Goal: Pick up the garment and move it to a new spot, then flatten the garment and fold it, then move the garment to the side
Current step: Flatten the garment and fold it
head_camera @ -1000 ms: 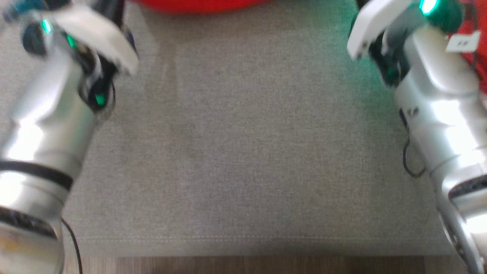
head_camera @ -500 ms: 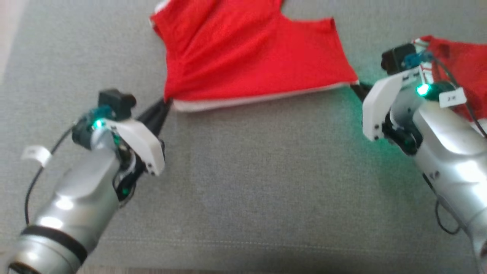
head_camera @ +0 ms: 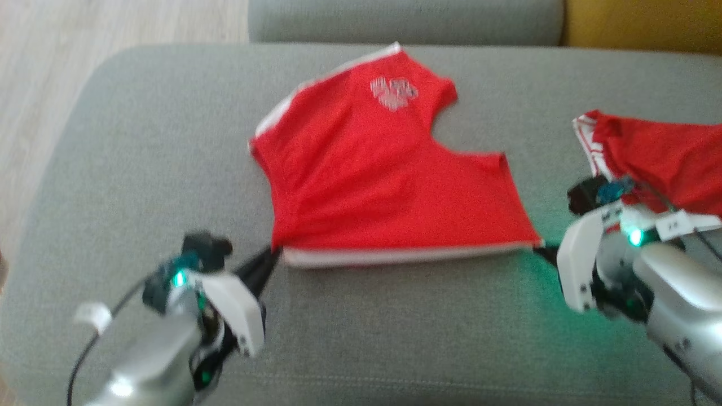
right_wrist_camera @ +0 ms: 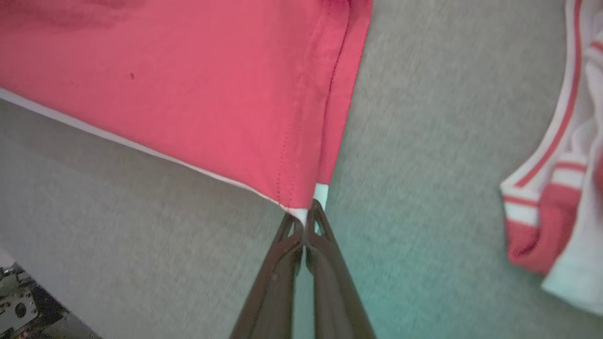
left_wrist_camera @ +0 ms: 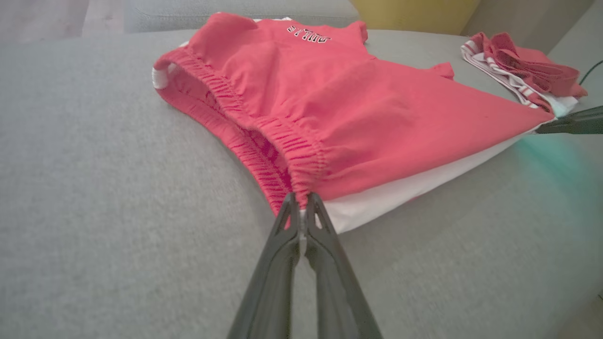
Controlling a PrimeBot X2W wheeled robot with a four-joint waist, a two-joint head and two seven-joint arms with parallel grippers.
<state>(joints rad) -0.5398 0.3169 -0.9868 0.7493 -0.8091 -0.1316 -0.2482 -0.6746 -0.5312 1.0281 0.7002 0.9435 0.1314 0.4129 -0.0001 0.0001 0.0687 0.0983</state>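
Pinched L claw [head_camera: 273, 256] shut on garment [head_camera: 389, 180] at near waistband corner. Fingers pressed together w/ gathered red elastic caught betw. the tips, per L wrist cam. Pinched R claw [head_camera: 538, 246] shut likewise on the opposite near corner, w/ white edging nipped betw. its tips, per R wrist cam.

Lay spread ahead of both claws on grey cushion [head_camera: 395, 327], red side up. Ran near edge w/ white trim almost straight from L tips across to R tips. Fanned out in creases from L claw's grip. Carried a white logo at far end, well beyond L claw; too blurred to read. Looked lifted a bit off the cushion just ahead of R tips, flat farther on.

Sat 2nd red-and-white cloth [head_camera: 660, 158] bunched beyond and outboard of R claw, apart from garment, w/ bare cushion betw. them. Threw green glow on cushion just inboard of R claw. Showed pale wood floor [head_camera: 34, 113] far outboard of L claw, and yellow surface [head_camera: 643, 22] well beyond R claw.
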